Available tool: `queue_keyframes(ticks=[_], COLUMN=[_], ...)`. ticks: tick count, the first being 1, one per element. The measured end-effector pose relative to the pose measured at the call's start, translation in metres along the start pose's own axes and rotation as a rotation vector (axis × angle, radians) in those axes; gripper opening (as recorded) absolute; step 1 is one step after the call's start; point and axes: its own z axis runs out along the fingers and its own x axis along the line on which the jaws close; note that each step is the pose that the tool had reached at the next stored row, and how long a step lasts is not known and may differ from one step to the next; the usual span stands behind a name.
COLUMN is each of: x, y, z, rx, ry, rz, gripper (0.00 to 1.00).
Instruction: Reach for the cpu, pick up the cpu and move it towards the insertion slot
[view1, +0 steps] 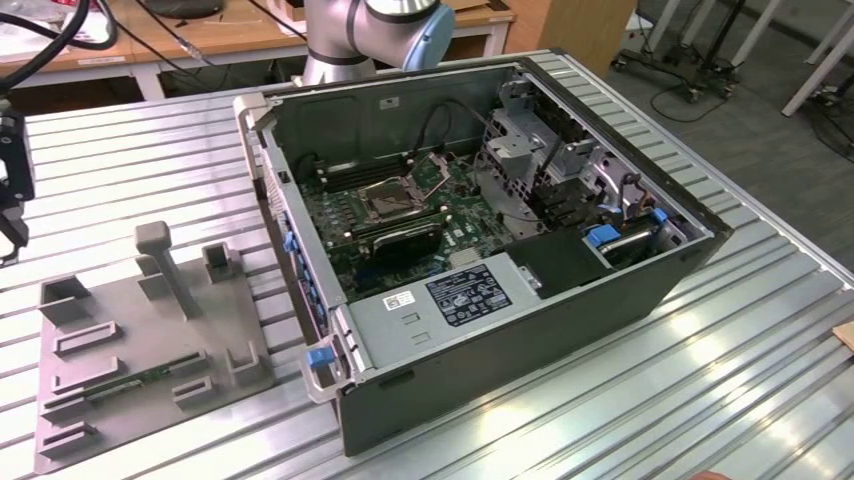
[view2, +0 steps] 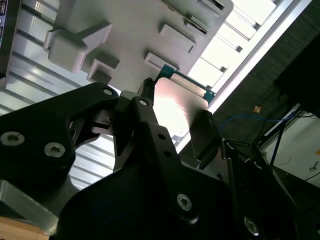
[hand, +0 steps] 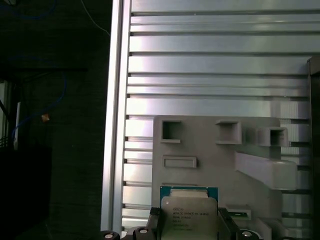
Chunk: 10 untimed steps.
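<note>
CPU (hand: 189, 218) in the first wrist view is clamped between the gripper's (hand: 189, 227) two black fingers (hand: 155, 221), one on each of two opposite edges. Its silver lid faces the camera and its green rim points away from the gripper body, toward the grey tray (hand: 200, 145). Being square, it has no long axis. The tray and the slatted bench (hand: 210, 65) lie behind it.

In the second wrist view the CPU (view2: 175, 107) shows as a bright plate pinched edge to edge between the fingers (view2: 205, 132), green edge foremost, toward the tray (view2: 140, 25).

In the exterior view the gripper (view1: 11, 225) hangs over the bench near the tray's (view1: 120, 330) far corner, at the exterior view's left. The slot (view1: 387, 197) lies inside the open case (view1: 561, 300), well apart from the gripper, toward the exterior view's right.
</note>
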Motion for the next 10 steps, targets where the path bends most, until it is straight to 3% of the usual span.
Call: queue_keyframes(ticks=[10], x=[-0.0056], y=[-0.0001], z=[0.0001], rx=[-0.0001], ry=[0.0], rz=[0.0], gripper=[0.53])
